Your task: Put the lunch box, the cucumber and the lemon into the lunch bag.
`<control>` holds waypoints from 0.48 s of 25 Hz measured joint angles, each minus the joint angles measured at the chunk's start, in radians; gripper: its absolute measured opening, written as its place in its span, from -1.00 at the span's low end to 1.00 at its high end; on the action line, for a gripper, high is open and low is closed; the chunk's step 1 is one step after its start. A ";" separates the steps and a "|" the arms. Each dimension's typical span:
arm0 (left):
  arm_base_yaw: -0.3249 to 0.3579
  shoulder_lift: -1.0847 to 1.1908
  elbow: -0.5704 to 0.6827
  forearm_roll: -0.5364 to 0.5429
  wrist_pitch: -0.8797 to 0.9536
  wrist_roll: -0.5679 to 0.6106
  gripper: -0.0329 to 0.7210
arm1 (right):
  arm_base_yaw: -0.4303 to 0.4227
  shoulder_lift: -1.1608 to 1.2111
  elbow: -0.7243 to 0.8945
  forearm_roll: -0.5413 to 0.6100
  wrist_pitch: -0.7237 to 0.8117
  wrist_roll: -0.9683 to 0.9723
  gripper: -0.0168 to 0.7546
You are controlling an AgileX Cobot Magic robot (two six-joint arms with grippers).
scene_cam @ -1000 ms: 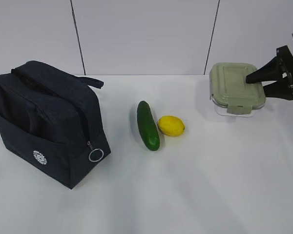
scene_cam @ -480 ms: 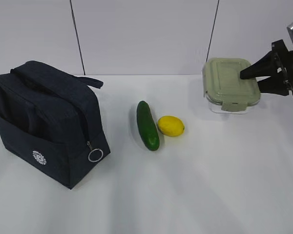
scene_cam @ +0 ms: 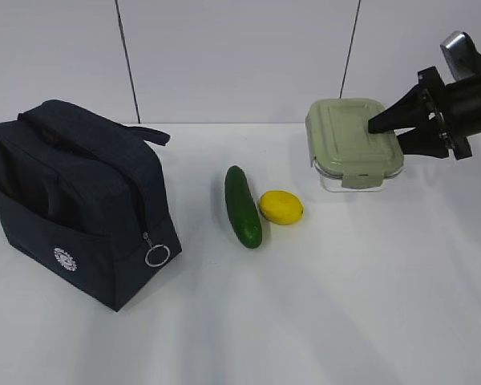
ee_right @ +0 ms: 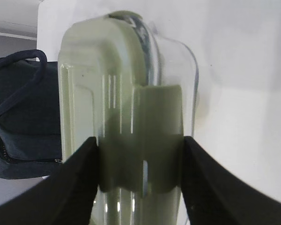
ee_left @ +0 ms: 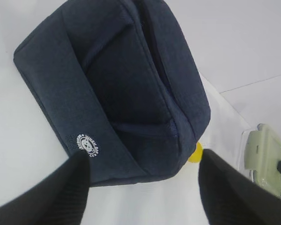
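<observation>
Right tool (scene_cam: pixel 382 130) clamping the lunch box (scene_cam: pixel 351 141) at its near end, one finger (ee_right: pixel 72 180) on the green lid, the other (ee_right: pixel 210 183) on the glass side; box hanging clear of the surface (scene_cam: pixel 321 305). Cucumber (scene_cam: pixel 243 205) and lemon (scene_cam: pixel 280 207) lying side by side below and beyond the box from that tool. Left tool (ee_left: pixel 143 185) hovering beside the lunch bag (ee_left: pixel 122 89), jaws standing wide apart, gripping nothing. Bag sitting upright in front of it, top looking closed.
</observation>
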 joint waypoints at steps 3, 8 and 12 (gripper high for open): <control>0.000 0.051 0.000 -0.077 -0.059 0.053 0.48 | 0.002 0.000 0.000 0.011 0.000 0.000 0.10; 0.000 0.125 0.000 -0.178 -0.112 0.126 0.48 | 0.002 0.000 0.000 0.021 0.000 0.000 0.10; 0.000 0.194 0.000 -0.234 -0.134 0.137 0.48 | 0.006 0.000 0.000 0.021 0.000 0.000 0.10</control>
